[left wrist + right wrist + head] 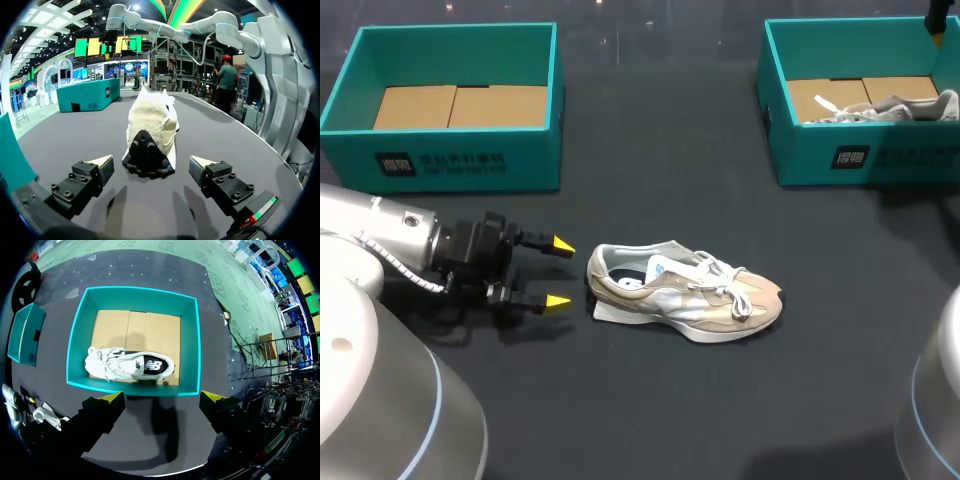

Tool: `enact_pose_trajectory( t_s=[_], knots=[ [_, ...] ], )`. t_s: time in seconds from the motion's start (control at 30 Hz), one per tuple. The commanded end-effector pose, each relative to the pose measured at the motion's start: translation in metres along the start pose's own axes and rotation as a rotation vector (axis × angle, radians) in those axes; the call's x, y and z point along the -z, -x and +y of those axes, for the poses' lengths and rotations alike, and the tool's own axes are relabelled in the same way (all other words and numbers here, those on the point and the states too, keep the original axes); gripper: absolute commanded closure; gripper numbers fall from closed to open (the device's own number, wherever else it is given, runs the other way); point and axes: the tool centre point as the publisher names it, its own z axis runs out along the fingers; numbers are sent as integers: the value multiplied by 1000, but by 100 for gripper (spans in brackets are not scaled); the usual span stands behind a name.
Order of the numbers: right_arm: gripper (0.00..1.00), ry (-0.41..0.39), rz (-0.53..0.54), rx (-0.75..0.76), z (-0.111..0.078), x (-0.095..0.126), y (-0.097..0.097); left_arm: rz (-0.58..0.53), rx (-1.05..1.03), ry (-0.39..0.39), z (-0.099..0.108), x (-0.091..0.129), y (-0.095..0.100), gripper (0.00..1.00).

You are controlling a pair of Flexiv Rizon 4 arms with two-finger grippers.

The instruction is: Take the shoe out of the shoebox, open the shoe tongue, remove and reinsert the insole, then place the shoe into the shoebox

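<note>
Nearest, the left arm (390,240) lies low over the dark counter (650,400), and its left hand (560,273) sits just beside the heel of the shoe (685,295), pointing at it. That hand is spread wide and holds nothing; both yellow tips stand short of the heel, one to each side of it, not touching.

The shoe stands upright on its sole in the middle of the counter, heel toward the left hand, toe away from it, with white laces loose over a beige and white upper. Its white sole (605,312) sticks out at the heel end.

Beyond the shoe, on the left arm's side, stands the teal left box (460,155), showing a brown cardboard floor. Farther from the shoe on the other side stands the teal right box (880,155), with a second shoe (127,365) lying upright against the near wall. The right hand (163,398) hangs above that box, fingers wide apart and gripping nothing.
</note>
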Motion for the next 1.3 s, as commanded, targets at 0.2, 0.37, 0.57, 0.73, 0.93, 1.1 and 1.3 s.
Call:
enact_pose_trajectory(
  t_s=[0.2,0.37,0.57,0.73,0.93,1.1,1.3],
  knots=[
    [0,-1,0,0,1,0,0,4,13,14,7,-19,9,0],
    [0,-1,0,0,1,0,0,7,17,17,8,-28,12,0],
    [0,-1,0,0,1,0,0,16,19,18,9,-39,11,0],
    [0,-1,0,0,1,0,0,24,8,20,8,-44,8,0],
    [0,-1,0,0,1,0,0,27,10,21,7,-51,8,0],
    [0,-1,0,0,1,0,0,30,13,15,5,-57,6,0],
    [0,-1,0,0,1,0,0,35,17,8,4,-65,4,0]
  ],
)
